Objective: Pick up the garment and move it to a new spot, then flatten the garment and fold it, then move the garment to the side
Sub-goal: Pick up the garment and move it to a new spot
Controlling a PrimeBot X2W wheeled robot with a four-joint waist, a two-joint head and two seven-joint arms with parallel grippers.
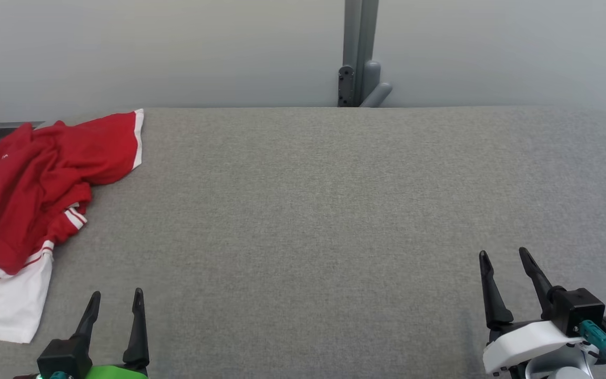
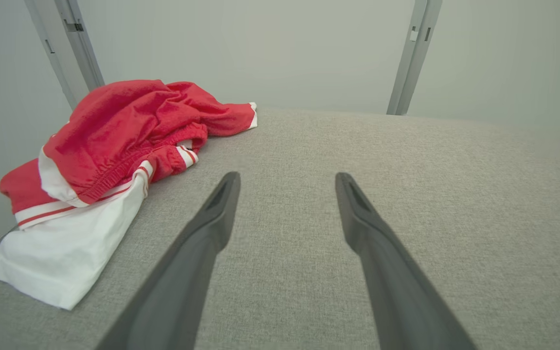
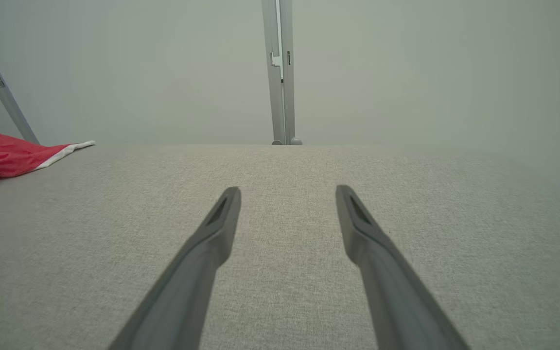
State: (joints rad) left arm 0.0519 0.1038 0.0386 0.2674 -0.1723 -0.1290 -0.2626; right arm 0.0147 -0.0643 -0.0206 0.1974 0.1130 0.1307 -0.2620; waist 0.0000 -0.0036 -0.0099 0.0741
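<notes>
- Two grippers hovered above the table by the near edge of the grey cloth-covered tabletop [image 1: 334, 210], and neither held anything.
- The left gripper [image 1: 117, 293] stood at the near left corner with its long dark fingers spread wide.
- The right gripper [image 1: 503, 252] stood toward the near right corner, also spread wide and well apart from the cloth heap.
- The crumpled red-and-white fabric garment [image 1: 34, 179] lay bunched along the left edge, running from the far left corner toward the near one. Its white panel was nearest the left gripper and did not touch it.
- In the left wrist view, the heap lay left of the fingers' line, and its white part seemed to lap over the edge.
- Judgement: the wide stance suited a first reach. Pick-up had not begun, and the left arm looked best placed for it.
- The bare middle likely offered room for flattening.
- A grey metal post [image 1: 358, 52] stood behind the far edge.
</notes>
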